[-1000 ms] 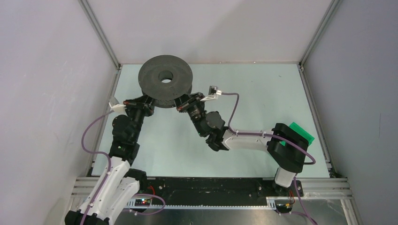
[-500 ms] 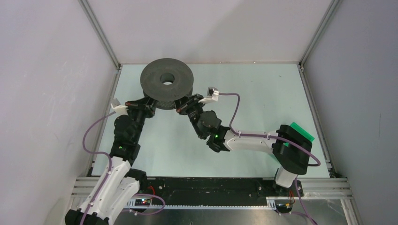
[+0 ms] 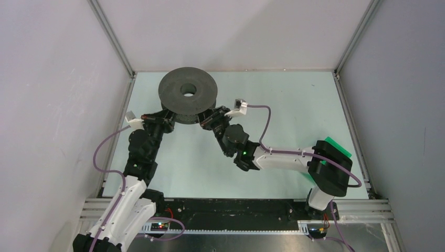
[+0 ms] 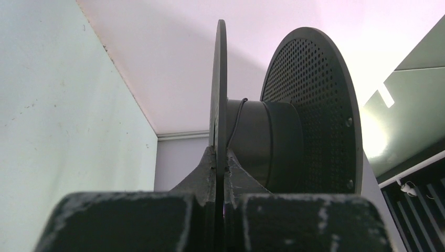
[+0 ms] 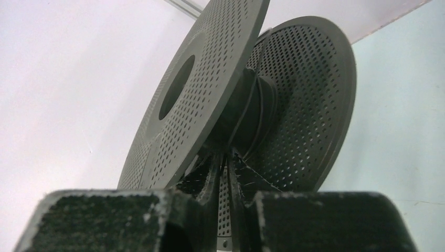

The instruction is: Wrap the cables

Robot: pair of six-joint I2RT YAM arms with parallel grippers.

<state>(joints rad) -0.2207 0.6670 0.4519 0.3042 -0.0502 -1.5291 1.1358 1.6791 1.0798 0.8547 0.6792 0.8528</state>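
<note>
Currently mid-wrap: left tool (image 4: 220,152) clamps a flange of the big dark-grey perforated spool (image 3: 188,94), right tool (image 5: 225,157) is just opening, seemingly at the thin grey wire (image 4: 237,118); next, wind it round taut.

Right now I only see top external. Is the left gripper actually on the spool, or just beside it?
Observer: On it. Left wrist shows the left gripper shut on one flange of the spool, edge-on in its grip.
Operator: Any cable on the hub?
Observer: Yes, a thin cable crosses the hub beside that flange.
Operator: Right gripper?
Observer: Right wrist: right gripper just opening between the flanges; a strand seems to run from its tips to the hub, so likely at the cable.
</note>
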